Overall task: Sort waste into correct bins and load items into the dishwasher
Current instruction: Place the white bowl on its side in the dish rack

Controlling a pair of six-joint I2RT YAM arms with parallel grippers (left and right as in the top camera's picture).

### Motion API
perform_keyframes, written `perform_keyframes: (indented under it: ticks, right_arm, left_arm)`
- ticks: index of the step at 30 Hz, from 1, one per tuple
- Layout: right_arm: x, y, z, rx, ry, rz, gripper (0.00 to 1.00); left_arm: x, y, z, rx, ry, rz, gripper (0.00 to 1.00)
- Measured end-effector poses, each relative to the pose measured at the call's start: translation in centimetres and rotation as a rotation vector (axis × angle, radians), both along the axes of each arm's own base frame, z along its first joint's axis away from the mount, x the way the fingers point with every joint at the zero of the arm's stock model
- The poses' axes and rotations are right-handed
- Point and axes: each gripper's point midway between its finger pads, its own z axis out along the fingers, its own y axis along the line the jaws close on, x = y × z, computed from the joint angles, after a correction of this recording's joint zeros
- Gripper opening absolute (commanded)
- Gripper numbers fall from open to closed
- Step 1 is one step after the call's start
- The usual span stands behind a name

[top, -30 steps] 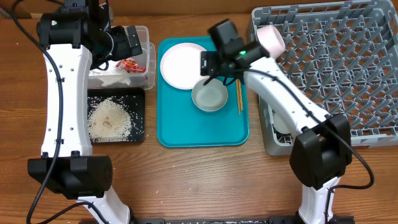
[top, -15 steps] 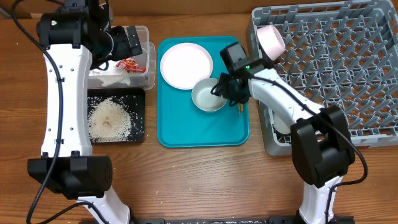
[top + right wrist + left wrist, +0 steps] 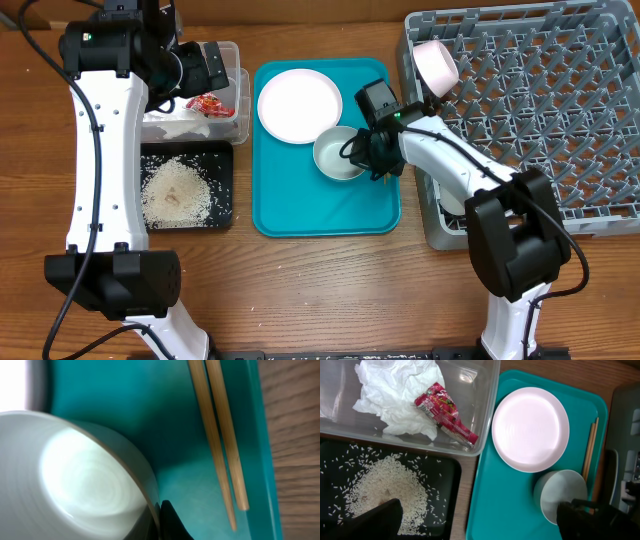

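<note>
Wood-grain bench [image 3: 300,290] fills the near edge. Just beyond it on the left sits the black tray [image 3: 222,160] with the rice [image 3: 178,193] heaped in it, so that part of the waste looks sorted. Next out is the teal tray [image 3: 320,215], and here is the change. A second ago the right arm [image 3: 440,150] hung high over the tray's far half. Since then it has swung down, and its jaws now sit at the rack-side rim of the grey-blue bowl [image 3: 338,152].

The wrist view shows one dark tip hard against the outside of the bowl's wall. The jaws are pinching the rim. The bowl has barely shifted and rests upright on the teal tray, so I judge the grasp begun and the lift not. The chopsticks [image 3: 220,435] lie just beside it along the tray's right edge, close enough to get nudged.

Farther on, the plate [image 3: 299,104] is untouched. Off to the left, the clear tub [image 3: 238,110] holds the napkin [image 3: 395,395] and wrapper [image 3: 445,415]. The left arm [image 3: 100,130] has not moved above it, jaws spread wide and empty. Farthest, the dish rack [image 3: 520,100] carries the cup [image 3: 436,62] at its corner.
</note>
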Motion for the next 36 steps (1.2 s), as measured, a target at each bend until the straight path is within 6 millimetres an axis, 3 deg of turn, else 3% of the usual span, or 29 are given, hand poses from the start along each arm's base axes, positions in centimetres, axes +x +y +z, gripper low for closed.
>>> perform_keyframes:
  ticks: [2, 4, 7, 8, 10, 12, 14, 17, 21, 23, 27, 36]
  right_arm:
    - [0.7, -0.6, 2.3, -0.017, -0.036, 0.007, 0.04]
    - [2.0, -1.8, 6.4, -0.044, -0.126, 0.001, 0.04]
    - [4.8, -4.4, 15.5, -0.082, -0.371, -0.03, 0.04]
    - [5.4, -6.0, 19.5, -0.116, -0.478, -0.053, 0.04]
    - [5.4, -8.9, 25.6, -0.192, -0.637, -0.1, 0.04]
    - [4.1, -12.4, 30.7, -0.332, -0.757, -0.134, 0.04]
    - [2.4, -15.2, 33.0, -0.499, -0.779, -0.134, 0.04]
    - [1.4, -18.3, 33.2, -0.73, -0.736, -0.151, 0.04]
    - [2.6, -20.3, 29.9, -0.979, -0.65, -0.176, 0.04]
    - [3.2, -20.9, 27.1, -1.086, -0.59, -0.166, 0.04]
    - [3.5, -21.5, 23.5, -1.203, -0.528, -0.159, 0.04]
    - [3.4, -21.8, 16.8, -1.298, -0.42, -0.079, 0.04]
  left_arm:
    - [0.0, 0.0, 0.0, 0.0, 0.0, 0.0, 1.0]
    - [0.0, 0.0, 0.0, 0.0, 0.0, 0.0, 1.0]
    - [0.0, 0.0, 0.0, 0.0, 0.0, 0.0, 1.0]
    - [0.0, 0.0, 0.0, 0.0, 0.0, 0.0, 1.0]
    - [0.0, 0.0, 0.0, 0.0, 0.0, 0.0, 1.0]
    - [0.0, 0.0, 0.0, 0.0, 0.0, 0.0, 1.0]
    - [0.0, 0.0, 0.0, 0.001, 0.0, 0.0, 1.0]
    - [0.0, 0.0, 0.0, 0.0, 0.0, 0.0, 1.0]
    - [0.0, 0.0, 0.0, 0.0, 0.0, 0.0, 1.0]
    - [0.0, 0.0, 0.0, 0.0, 0.0, 0.0, 1.0]
    - [0.0, 0.0, 0.0, 0.0, 0.0, 0.0, 1.0]
    - [0.0, 0.0, 0.0, 0.0, 0.0, 0.0, 1.0]
